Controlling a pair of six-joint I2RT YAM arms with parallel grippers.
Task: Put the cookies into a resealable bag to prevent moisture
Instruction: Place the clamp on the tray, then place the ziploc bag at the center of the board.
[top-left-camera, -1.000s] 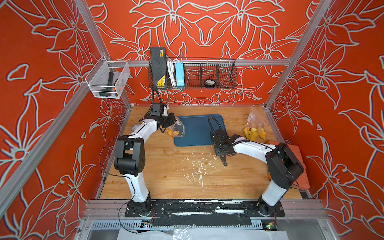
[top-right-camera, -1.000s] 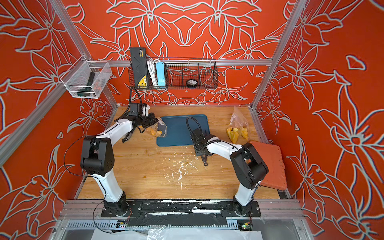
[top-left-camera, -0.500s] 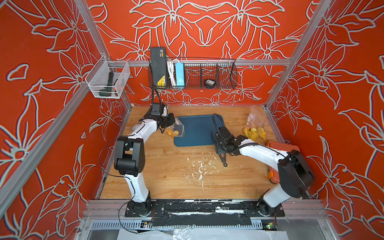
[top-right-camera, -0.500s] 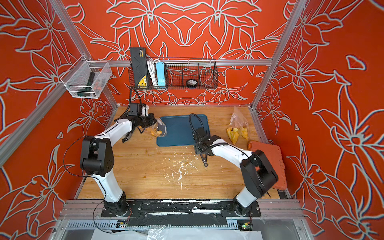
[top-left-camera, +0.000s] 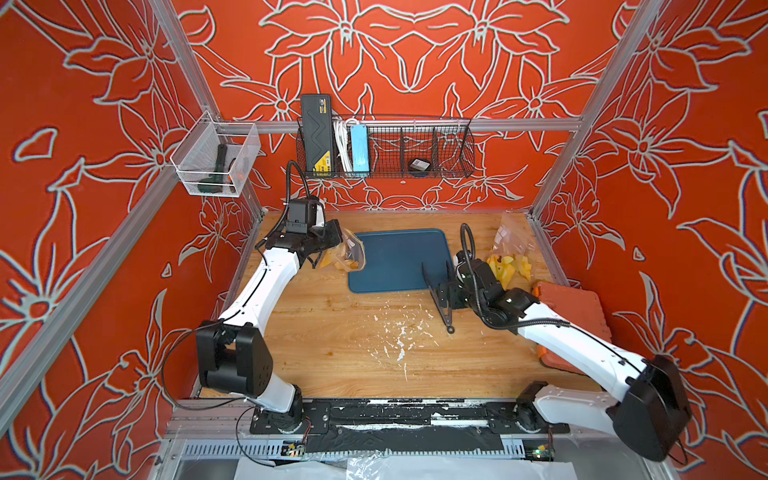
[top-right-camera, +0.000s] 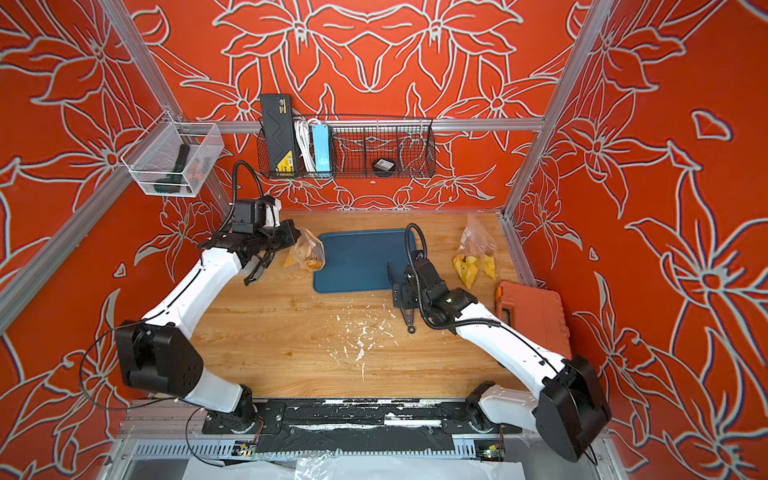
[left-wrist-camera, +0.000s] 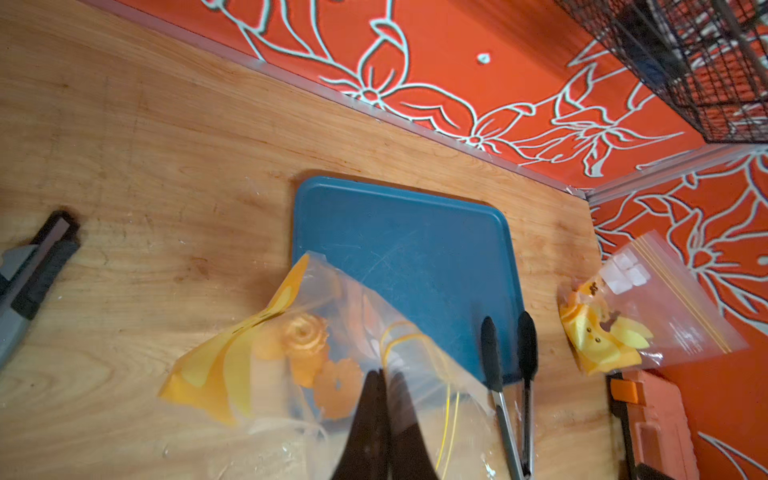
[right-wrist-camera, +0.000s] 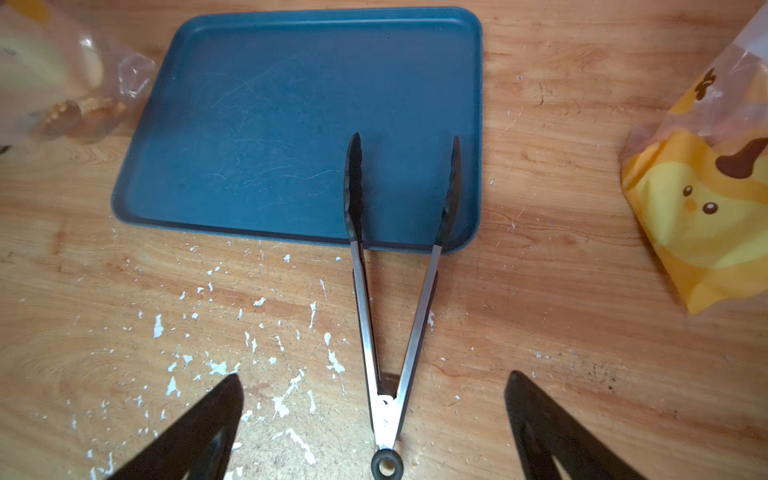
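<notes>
We see the left gripper (left-wrist-camera: 380, 386) with its jaws pressed together on the upper edge of a clear resealable bag (left-wrist-camera: 365, 316), pinching the plastic between them. The cookies (left-wrist-camera: 305, 337) sit inside this bag, gathered at its lower end. From the left wrist two orange flower-shaped ones show through the film, and from the right wrist a few brown ones. In both top views the bag hangs just beside the left edge of the blue tray (top-left-camera: 399, 259), overlapping it near its far-left corner. We cannot tell whether the bag's bottom touches the wooden table (top-left-camera: 332, 353).

The right gripper (right-wrist-camera: 374, 375) is spread wide, its two black fingers (right-wrist-camera: 199, 428) well apart and holding nothing. Between them lie metal tongs (right-wrist-camera: 415, 316) — flat on the wood, their ring end nearest the gripper. Their black tips are splayed open and rest over the tray's near rim. Neither finger touches the tongs.

To the right of the tray, apart from it, a second bag (right-wrist-camera: 702, 216) with a yellow chick print lies on the table. An orange case (top-right-camera: 532, 316) sits against the right wall. White flecks (right-wrist-camera: 249, 345) are scattered over the wood in front of the tray.
</notes>
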